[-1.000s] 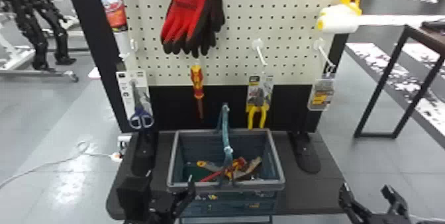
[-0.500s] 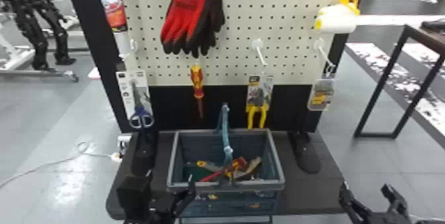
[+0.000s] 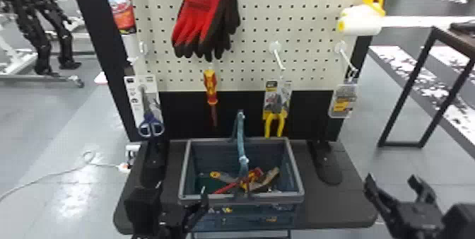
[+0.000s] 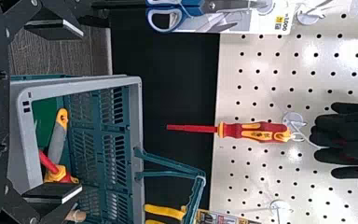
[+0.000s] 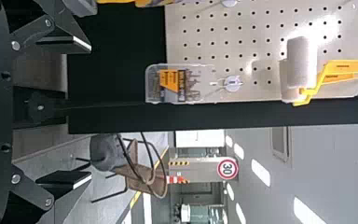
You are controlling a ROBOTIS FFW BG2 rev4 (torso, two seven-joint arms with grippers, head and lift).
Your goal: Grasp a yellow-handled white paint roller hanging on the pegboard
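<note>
Both of my end effectors are open and hold nothing. My right end effector [image 3: 394, 194] sits low at the right, just off the front right corner of the black worktop [image 3: 335, 206], with its two flat fingers spread wide. The paint roller [image 3: 358, 22] is well apart from it, high on the upper right edge of the pegboard [image 3: 300, 15]. Its white roller head lies crosswise and its yellow handle rises above that. In my right wrist view the roller sits far ahead of the spread fingers, beyond a small clear packet [image 3: 342, 100] that hangs from a hook lower on the same side of the board. My left end effector [image 4: 63, 109] waits low at the front left of the worktop, just beside the near left corner of a grey-rimmed basket [image 3: 293, 181], its fingers also apart. The basket stands in the middle of the worktop with its handle upright and a few tools with red and yellow handles lying inside. On the board, a pair of red and black gloves [image 3: 201, 19] hangs at the top centre, with a red and yellow screwdriver [image 3: 210, 86] just below. Blue-handled scissors [image 3: 150, 114] on a card hang at the lower left. Yellow-handled pliers [image 3: 274, 121] hang to the right of the screwdriver.
</note>
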